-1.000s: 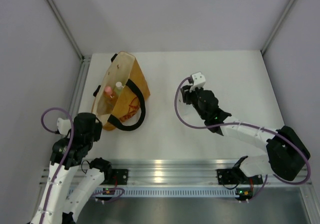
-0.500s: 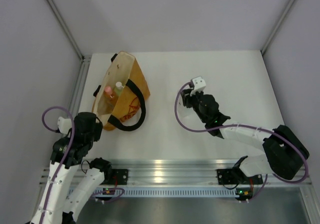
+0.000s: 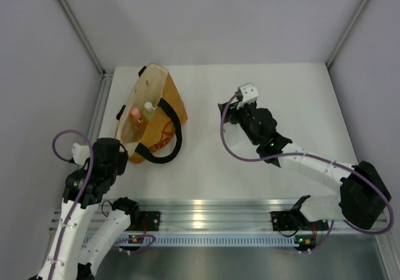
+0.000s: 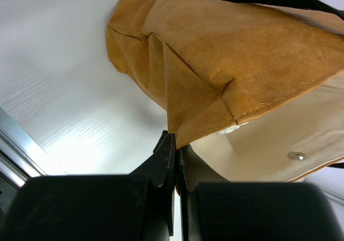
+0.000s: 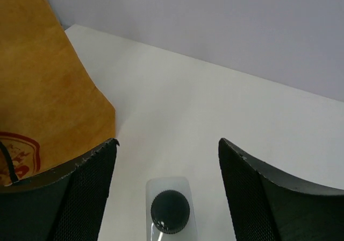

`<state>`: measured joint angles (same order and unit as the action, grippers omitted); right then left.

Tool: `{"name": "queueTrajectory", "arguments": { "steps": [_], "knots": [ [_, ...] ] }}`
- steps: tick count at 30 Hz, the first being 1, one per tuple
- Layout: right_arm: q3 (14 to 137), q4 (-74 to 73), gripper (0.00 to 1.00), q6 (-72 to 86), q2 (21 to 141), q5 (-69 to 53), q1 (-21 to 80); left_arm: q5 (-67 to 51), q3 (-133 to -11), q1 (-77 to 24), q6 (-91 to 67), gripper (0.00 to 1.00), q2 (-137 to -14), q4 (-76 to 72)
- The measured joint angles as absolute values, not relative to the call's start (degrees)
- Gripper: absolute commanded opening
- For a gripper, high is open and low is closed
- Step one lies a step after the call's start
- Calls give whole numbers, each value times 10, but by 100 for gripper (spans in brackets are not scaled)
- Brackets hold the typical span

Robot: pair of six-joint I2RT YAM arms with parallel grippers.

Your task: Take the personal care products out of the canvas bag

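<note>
The canvas bag [image 3: 153, 114] sits on the worktop [image 3: 287, 86] with its cream-lined opening showing from above and a black strap handle [image 3: 172, 130] draped over its mustard side. Inside it, an orange bottle with pink cap [image 3: 135, 115] stands just beside a pale green bottle with white cap [image 3: 149, 109]. The left fingers [image 4: 164, 160] are pressed narrow at the bag's near end, with a folded corner of its fabric pinched between their tips. To the right of the bag and apart from it, the right fingers [image 5: 91, 182] are spread wide. A clear squarish bottle with black cap [image 5: 170, 211] stands upright on the worktop between them, touching neither one.
</note>
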<state>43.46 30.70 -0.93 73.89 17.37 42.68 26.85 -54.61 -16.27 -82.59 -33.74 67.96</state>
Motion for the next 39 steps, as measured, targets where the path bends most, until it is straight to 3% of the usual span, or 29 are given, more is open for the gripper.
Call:
{"name": "queueTrajectory", "arguments": {
  "steps": [6,14,22,34,39],
  "knots": [
    [642,160,70,-15,765,192,486,266,-558,-163,-823,0,-344,678],
    [938,-55,61,-9,916,104,563,262,-576,-163,-812,0,-355,674],
    [1064,-174,53,-10,1046,20,618,265,-585,-163,-801,0,-359,662],
    [1277,-205,51,-13,1232,-3,623,265,-582,-163,-802,0,-361,653],
    [1324,-211,55,-14,1293,-3,623,264,-576,-163,-807,0,-358,648]
  ]
}}
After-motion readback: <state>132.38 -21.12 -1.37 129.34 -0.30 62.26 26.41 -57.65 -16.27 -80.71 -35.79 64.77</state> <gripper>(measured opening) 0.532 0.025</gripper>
